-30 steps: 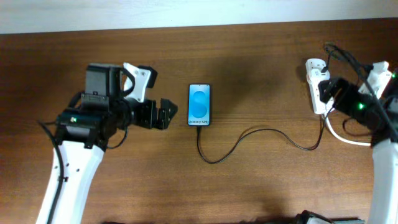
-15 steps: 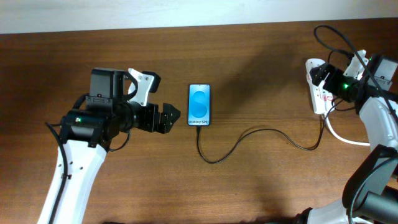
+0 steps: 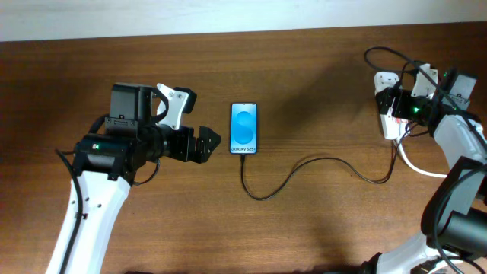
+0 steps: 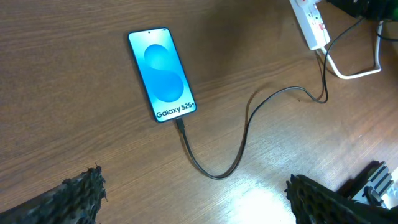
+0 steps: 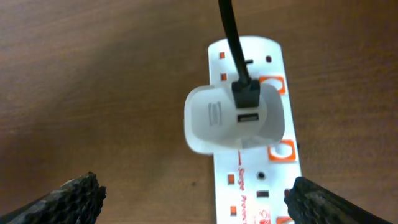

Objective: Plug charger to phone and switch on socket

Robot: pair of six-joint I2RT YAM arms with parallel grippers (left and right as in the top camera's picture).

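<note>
Newly shifted, the right gripper [image 3: 394, 106] hung over the white socket [image 5: 249, 199] by the counter's [image 3: 319, 61] right edge. Both arms' jaws gaped wide; only its wrist view showed the adapter [image 5: 211, 118].

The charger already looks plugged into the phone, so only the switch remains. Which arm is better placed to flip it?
Right. Its open jaws hang over the socket, whose orange-marked switches show in its wrist view. The left jaws sit beside the phone, far across the table from the socket.
</note>
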